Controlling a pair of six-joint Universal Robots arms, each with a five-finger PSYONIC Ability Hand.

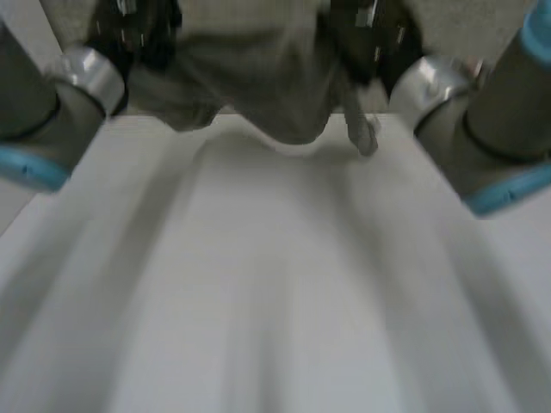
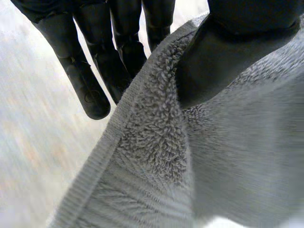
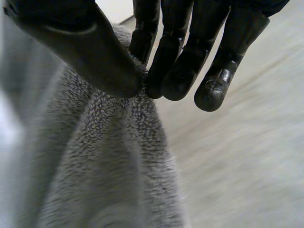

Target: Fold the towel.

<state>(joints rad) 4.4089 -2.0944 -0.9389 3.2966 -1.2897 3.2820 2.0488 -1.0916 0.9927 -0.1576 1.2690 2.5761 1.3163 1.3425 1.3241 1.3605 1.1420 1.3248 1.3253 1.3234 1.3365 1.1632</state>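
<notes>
A grey terry towel (image 1: 250,86) hangs in the air between my two hands above the table's far end, sagging in the middle. My left hand (image 1: 138,34) pinches the towel (image 2: 213,156) at its hemmed edge, its thumb (image 2: 223,57) pressed on the cloth against the fingers (image 2: 90,90). My right hand (image 1: 366,39) pinches a bunched part of the towel (image 3: 109,161) between its thumb (image 3: 90,52) and fingertips (image 3: 175,80). A loose corner (image 1: 366,138) dangles below the right hand.
The white table (image 1: 275,292) stretches out beneath the lifted towel. Both grey arms with light-blue caps (image 1: 34,163) (image 1: 508,194) flank the table's sides.
</notes>
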